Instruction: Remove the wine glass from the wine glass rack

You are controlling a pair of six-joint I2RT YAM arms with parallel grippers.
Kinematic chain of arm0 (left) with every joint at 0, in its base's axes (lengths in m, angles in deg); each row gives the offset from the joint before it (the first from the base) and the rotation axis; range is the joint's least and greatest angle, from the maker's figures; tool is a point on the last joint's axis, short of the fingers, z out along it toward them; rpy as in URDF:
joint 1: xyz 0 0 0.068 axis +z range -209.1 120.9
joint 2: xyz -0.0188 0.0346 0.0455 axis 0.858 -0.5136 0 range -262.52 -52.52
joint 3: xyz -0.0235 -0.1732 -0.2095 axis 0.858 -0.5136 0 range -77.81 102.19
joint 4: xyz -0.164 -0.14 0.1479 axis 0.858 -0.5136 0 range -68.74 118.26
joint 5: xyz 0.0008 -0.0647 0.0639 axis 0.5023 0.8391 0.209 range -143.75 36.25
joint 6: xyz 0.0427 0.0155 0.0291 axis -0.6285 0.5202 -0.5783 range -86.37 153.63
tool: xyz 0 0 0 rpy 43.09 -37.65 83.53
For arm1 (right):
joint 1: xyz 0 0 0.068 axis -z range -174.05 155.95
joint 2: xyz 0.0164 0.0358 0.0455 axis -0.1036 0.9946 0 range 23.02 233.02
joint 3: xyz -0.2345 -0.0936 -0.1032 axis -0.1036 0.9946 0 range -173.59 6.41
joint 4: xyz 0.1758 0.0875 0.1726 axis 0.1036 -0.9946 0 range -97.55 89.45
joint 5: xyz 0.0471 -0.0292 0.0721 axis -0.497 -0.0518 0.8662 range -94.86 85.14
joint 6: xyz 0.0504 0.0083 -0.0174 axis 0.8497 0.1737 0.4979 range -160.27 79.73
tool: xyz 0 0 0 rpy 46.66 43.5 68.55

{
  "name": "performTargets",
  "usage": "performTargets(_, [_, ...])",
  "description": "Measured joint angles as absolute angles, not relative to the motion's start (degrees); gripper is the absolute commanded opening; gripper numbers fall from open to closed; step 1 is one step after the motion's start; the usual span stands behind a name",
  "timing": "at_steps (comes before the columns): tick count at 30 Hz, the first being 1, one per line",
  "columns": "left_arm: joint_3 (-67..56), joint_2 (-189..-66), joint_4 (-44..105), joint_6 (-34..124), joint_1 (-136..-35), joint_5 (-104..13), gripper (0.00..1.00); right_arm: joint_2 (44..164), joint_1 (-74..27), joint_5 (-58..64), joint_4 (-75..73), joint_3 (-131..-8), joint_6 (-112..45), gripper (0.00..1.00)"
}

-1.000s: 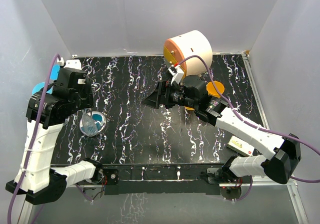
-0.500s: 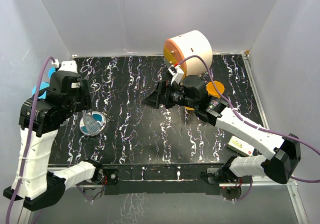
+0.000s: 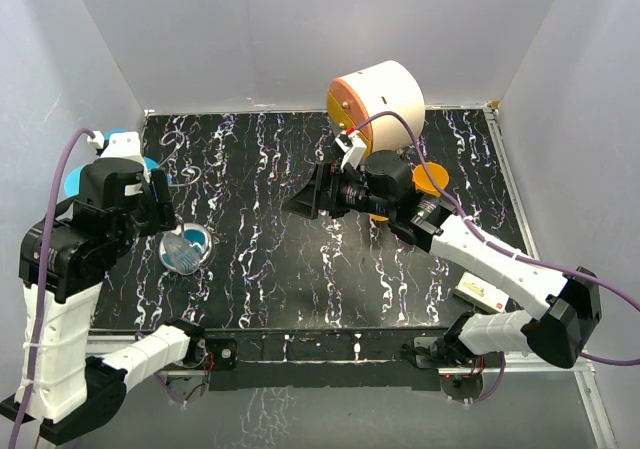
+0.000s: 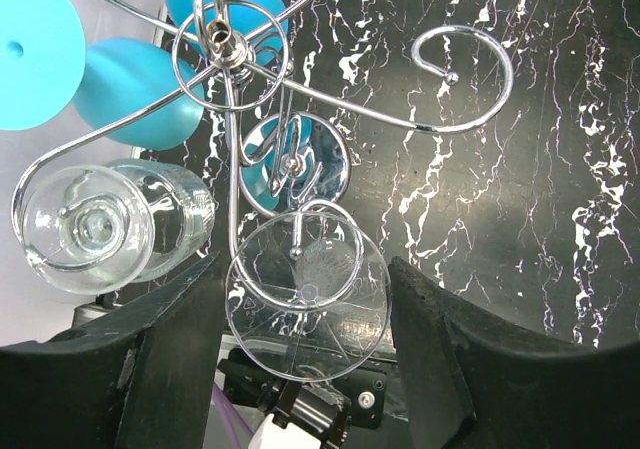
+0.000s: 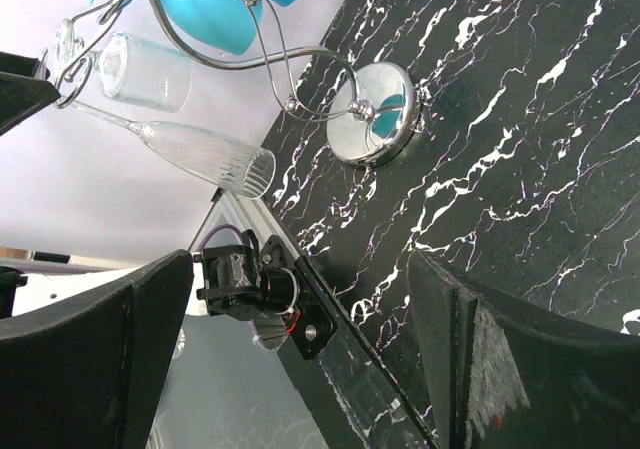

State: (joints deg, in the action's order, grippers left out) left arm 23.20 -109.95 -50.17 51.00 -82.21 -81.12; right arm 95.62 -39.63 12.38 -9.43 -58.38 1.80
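Note:
The wine glass rack (image 4: 222, 47) is a chrome wire stand with curled arms on a shiny round base (image 3: 186, 248), at the table's left. From one curl a clear wine glass hangs, and its round foot (image 4: 307, 304) faces the left wrist camera. My left gripper (image 4: 306, 279) is shut on that foot, one finger against each edge. The wire curl still rings the stem. In the right wrist view the same glass (image 5: 205, 156) lies tilted, bowl toward the near edge. My right gripper (image 3: 300, 201) hovers open over the table's middle, holding nothing.
A second clear glass (image 4: 105, 227) and blue glasses (image 4: 135, 84) hang on the rack's other arms. A round white-and-orange cabinet (image 3: 378, 97) stands at the back, an orange disc (image 3: 431, 179) beside it. A small white item (image 3: 483, 291) lies at the front right. White walls close in.
My left arm has swung left and toward the near edge, its wrist now beside the left wall. The rack base and the right arm have stayed put.

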Motion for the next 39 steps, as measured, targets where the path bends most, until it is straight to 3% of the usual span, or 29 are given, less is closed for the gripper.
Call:
performTargets(12, [24.08,-110.76,-52.05,52.33,-82.21,-85.82,0.57,95.88,-39.63,13.1,-9.52,-58.38,1.6,0.98])
performTargets(27, [26.63,-117.03,-51.35,52.92,-82.21,-90.74,0.57,92.93,-39.63,12.44,-10.24,-58.38,-1.31,0.98])
performTargets(39, [26.57,-117.86,-46.8,50.89,-82.21,-86.57,0.57,90.65,-39.35,10.65,-9.74,-57.14,-1.2,0.98])
